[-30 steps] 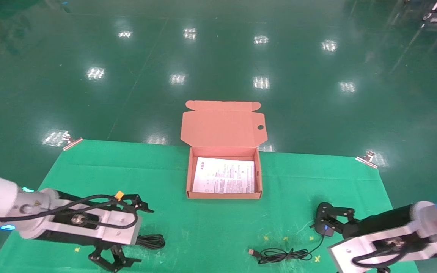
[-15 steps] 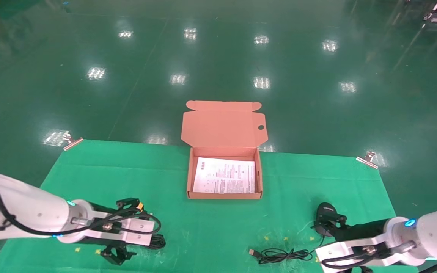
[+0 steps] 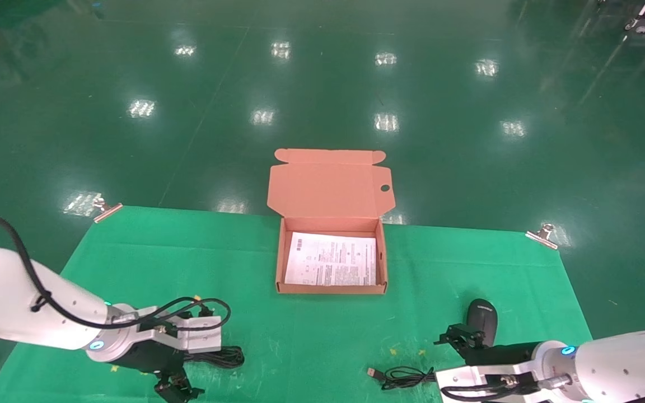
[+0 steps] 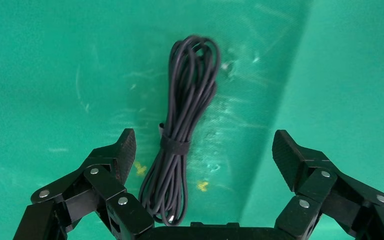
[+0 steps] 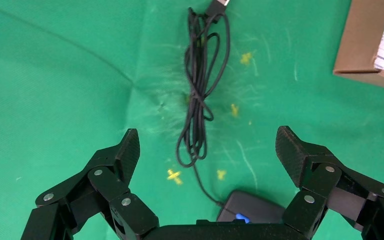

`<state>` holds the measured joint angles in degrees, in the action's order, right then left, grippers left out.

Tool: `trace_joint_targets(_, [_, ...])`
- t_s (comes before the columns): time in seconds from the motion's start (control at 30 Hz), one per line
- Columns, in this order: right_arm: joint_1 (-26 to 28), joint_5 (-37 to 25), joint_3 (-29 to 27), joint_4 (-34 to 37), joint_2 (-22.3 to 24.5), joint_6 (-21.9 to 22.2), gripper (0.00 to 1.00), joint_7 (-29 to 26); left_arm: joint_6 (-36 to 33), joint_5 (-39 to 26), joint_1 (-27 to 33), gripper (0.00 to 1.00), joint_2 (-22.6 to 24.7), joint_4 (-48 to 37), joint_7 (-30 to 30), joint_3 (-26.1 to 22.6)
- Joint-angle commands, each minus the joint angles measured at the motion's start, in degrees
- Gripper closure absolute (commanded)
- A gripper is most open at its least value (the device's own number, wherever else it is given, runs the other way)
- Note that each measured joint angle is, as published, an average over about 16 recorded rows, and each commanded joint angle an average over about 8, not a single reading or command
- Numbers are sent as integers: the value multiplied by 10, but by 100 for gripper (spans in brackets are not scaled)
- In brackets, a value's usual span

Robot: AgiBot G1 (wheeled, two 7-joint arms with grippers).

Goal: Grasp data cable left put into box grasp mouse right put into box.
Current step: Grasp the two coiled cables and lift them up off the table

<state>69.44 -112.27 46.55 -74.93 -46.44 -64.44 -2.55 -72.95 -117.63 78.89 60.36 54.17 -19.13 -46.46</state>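
Risks. My left pincer (image 4: 204, 152) straddles the cable (image 4: 184, 135), a bundle cinched by one band near its middle. I judge that if I close off the band, a few strands may slide out and the bundle may hang loose, catching the box (image 3: 331, 290) wall at the drop. If I come down too deep, the fingertips (image 4: 123, 150) may snag the cloth (image 3: 300, 336), which already shows a crease in the left wrist view. On the right, the mouse (image 3: 481, 318) trails a cord (image 3: 412, 376) with a plug; I judge that the trailing cord could drag across the cloth or stay draped over the box edge when the mouse goes in. My right pincer (image 5: 207, 150) sits back from the mouse body, of which only the near end shows under the palm in the right wrist view, so a grasp from here could nip the cord instead.

Pincers. Both are spread wide and hold nothing. The left touches neither cable nor cloth, as far as I can tell; the cable lies between its fingers. The right hangs over the cord loops, clear of them.

Positions, head view. The cable lies at 7 o'clock from the box, the mouse at 4 o'clock, the cord at 5 o'clock. The box stands open at mid-table, a printed sheet (image 3: 331, 260) inside.
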Motion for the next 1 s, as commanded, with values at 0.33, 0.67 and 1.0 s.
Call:
trace_joint_targets(0.33, [-8, -18, 10, 67, -45, 42, 0, 27, 58, -9, 10, 0, 33, -115, 61, -2])
trace_joint_targets(0.67, [-5, -20, 11, 122, -68, 65, 100, 49, 87, -9, 18, 100, 42, -159, 81, 2])
trace_joint_targets(1.0, [-5, -18, 10, 122, -68, 66, 100, 49, 87, -9, 18, 100, 42, -159, 81, 1])
